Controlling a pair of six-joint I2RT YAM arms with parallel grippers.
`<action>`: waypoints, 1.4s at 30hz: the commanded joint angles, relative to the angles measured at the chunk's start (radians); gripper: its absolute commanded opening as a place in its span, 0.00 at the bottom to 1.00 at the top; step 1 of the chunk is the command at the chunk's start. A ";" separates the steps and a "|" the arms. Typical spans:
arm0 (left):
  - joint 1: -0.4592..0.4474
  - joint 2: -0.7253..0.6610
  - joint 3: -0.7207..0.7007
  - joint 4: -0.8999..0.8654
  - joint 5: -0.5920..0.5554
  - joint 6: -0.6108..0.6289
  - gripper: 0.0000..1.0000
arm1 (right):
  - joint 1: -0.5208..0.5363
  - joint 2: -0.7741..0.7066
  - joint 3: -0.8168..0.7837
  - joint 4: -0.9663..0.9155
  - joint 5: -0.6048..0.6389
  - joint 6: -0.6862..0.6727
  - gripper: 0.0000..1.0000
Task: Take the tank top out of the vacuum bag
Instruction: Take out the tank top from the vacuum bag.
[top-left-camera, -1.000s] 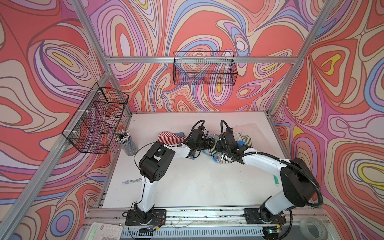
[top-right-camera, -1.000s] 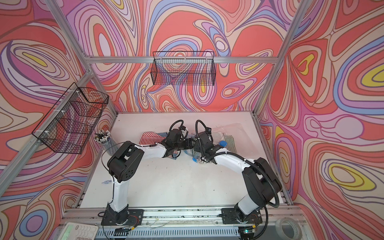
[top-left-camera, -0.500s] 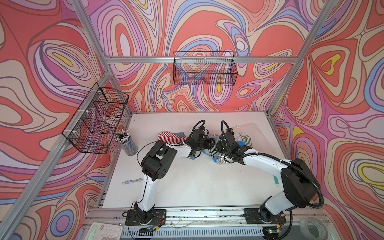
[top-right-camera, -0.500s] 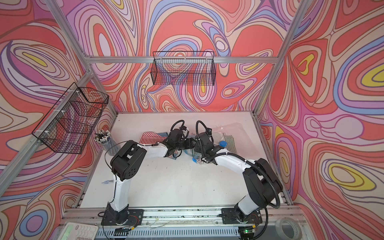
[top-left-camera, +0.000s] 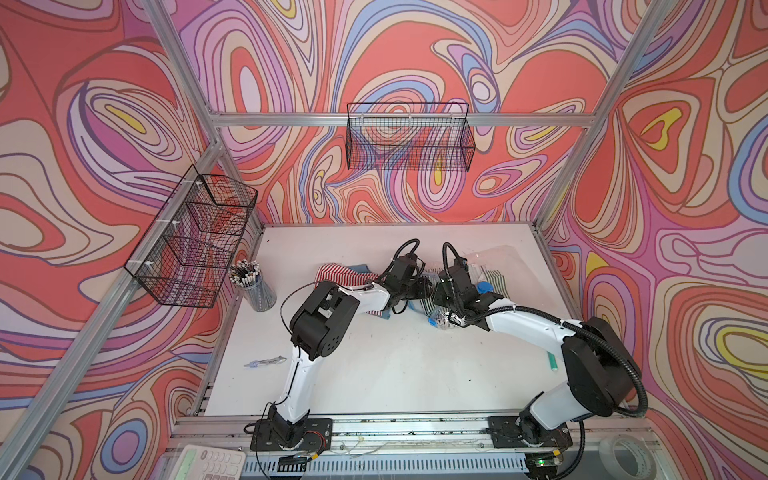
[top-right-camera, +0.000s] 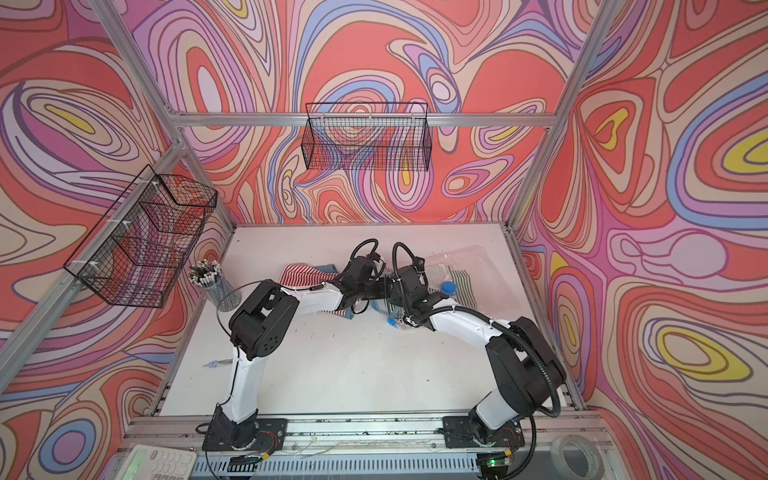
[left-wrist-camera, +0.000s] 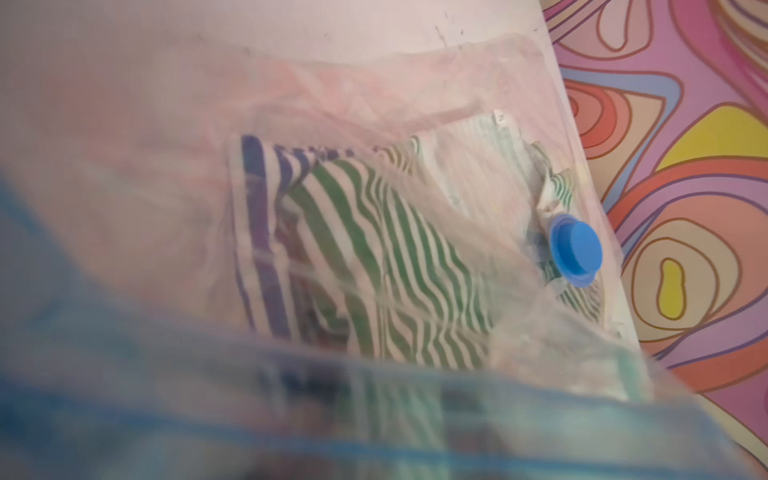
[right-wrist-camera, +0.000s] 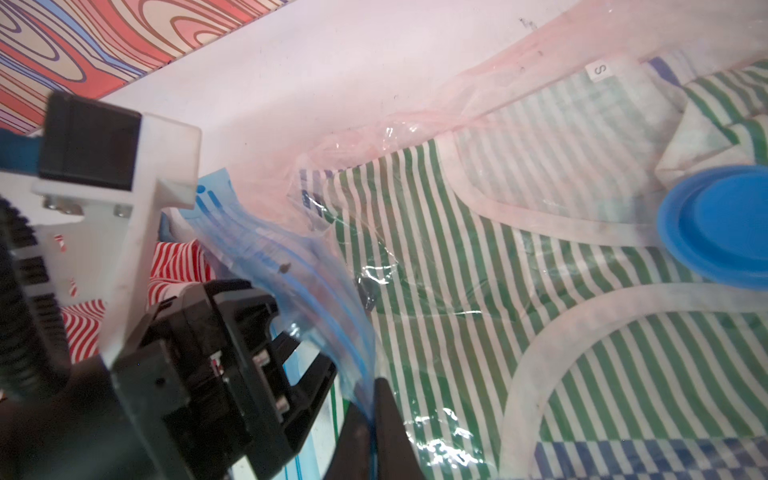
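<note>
Reaching-in step: the right gripper is clamping the blue zip strip of the vacuum bag while the left gripper is hovering at its mouth, jaws apart; the next move is likely calling for a deeper reach to the green-striped tank top lying inside

Inside vacuum bag lies tank top; second garment left of it.

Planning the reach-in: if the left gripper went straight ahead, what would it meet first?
Probably the green-striped tank top inside the vacuum bag; the left gripper points into the bag's open mouth. Loose film may touch first; depth is unclear.
</note>
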 joint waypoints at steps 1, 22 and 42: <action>-0.027 -0.004 0.032 -0.111 -0.069 0.052 0.46 | -0.004 -0.037 -0.014 0.000 0.028 0.014 0.00; -0.035 -0.084 -0.007 0.028 0.042 0.082 0.00 | -0.002 -0.037 -0.090 0.070 0.085 0.107 0.00; 0.003 -0.225 -0.095 0.001 0.018 0.025 0.00 | -0.004 -0.089 -0.166 0.208 0.093 0.096 0.00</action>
